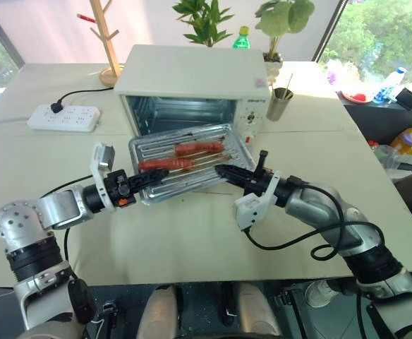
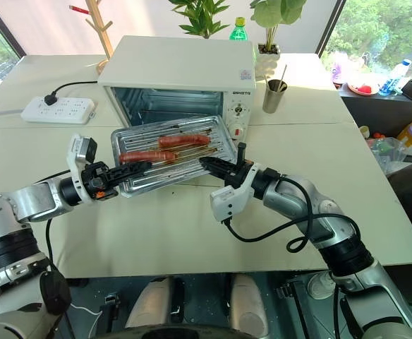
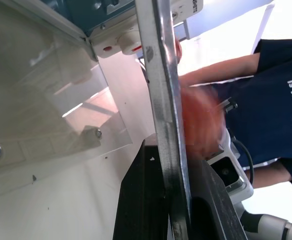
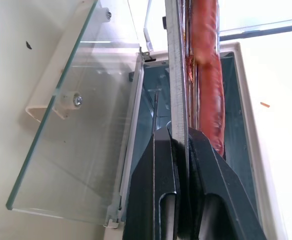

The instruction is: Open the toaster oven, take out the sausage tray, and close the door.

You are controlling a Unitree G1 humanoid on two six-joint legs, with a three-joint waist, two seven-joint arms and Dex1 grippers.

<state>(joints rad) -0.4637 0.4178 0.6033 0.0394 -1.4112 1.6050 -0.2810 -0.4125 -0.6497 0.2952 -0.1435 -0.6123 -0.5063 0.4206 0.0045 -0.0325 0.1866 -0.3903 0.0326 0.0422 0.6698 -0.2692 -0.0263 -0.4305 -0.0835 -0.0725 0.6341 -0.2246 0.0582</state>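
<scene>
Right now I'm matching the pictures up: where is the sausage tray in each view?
Left eye: tray at centre, before the oven.
Right eye: centre.
Left wrist: its rim edge-on between the jaws.
Right wrist: rim edge-on.
Shared landmark: the open glass door.

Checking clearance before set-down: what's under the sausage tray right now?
The open glass door lies under the sausage tray, which both grippers (left, right) hold above it by its edge. The tray hides the door in the head views.
</scene>
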